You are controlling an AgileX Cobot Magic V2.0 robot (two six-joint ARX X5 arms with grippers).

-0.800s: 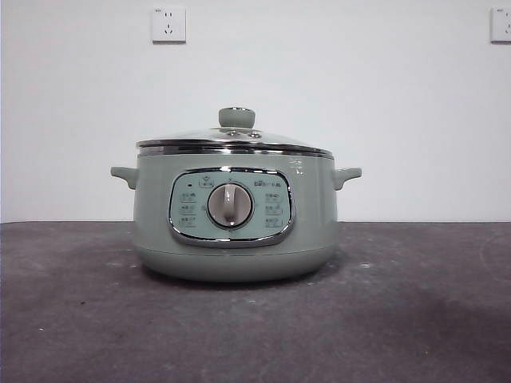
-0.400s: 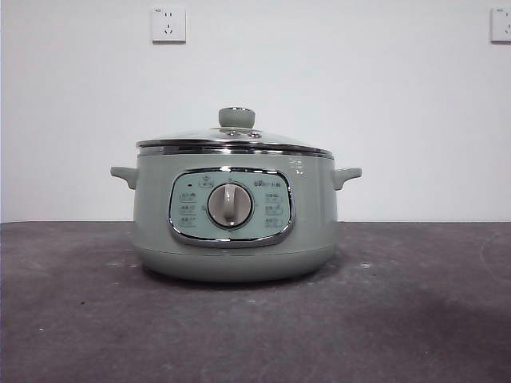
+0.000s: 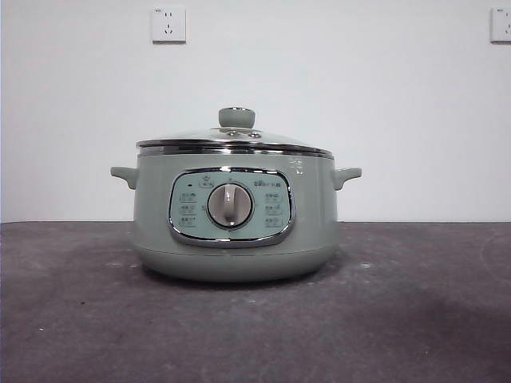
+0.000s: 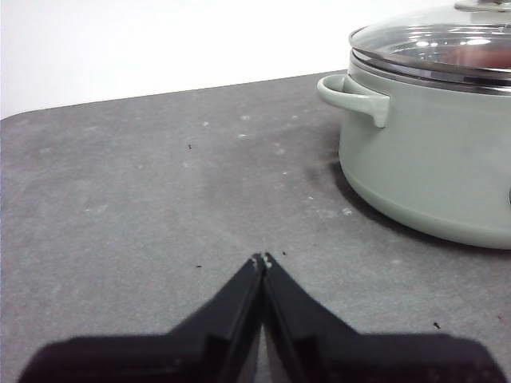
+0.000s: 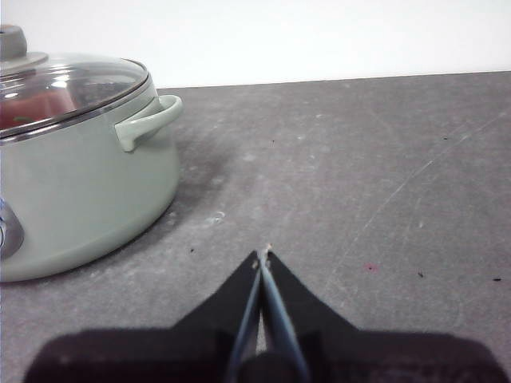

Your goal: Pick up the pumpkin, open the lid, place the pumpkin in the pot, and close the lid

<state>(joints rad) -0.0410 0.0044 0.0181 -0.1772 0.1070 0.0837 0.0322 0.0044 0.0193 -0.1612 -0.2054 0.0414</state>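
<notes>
front view: nothing differs from the frames a second and half a second back; same pot, same lid, no arm in sight. the pale green pot (image 3: 235, 211) stands mid-table on the dark grey table (image 3: 415, 319), control panel (image 3: 231, 207) and silver dial (image 3: 230, 206) facing the camera, a small handle out at each side. the glass lid (image 3: 234, 140) sits closed on the rim, its green knob (image 3: 237, 117) upright on top. white wall behind, with one wall socket (image 3: 168, 24) above left and another wall socket (image 3: 501, 24) at the right edge. nothing stands in front of the pot.

left wrist view: left gripper (image 4: 263, 259) low over bare table, jaws pressed together at the tips, holding nothing. the pot (image 4: 431, 167) is well apart from it, one side handle (image 4: 355, 96) toward the gripper. lid (image 4: 435, 44) seated on the pot; a reddish shape shows faintly through the glass, too blurred by glare to name for certain.

right wrist view: right gripper (image 5: 263, 257) also over bare table, jaws closed tip to tip, empty. pot (image 5: 76, 183) off to one side, its handle (image 5: 148, 120) nearest. through the lid (image 5: 68, 84) an orange-red mass shows inside the pot, the pumpkin (image 5: 28, 112), partly hidden by reflections. pale scratches cross the table surface near this gripper.
</notes>
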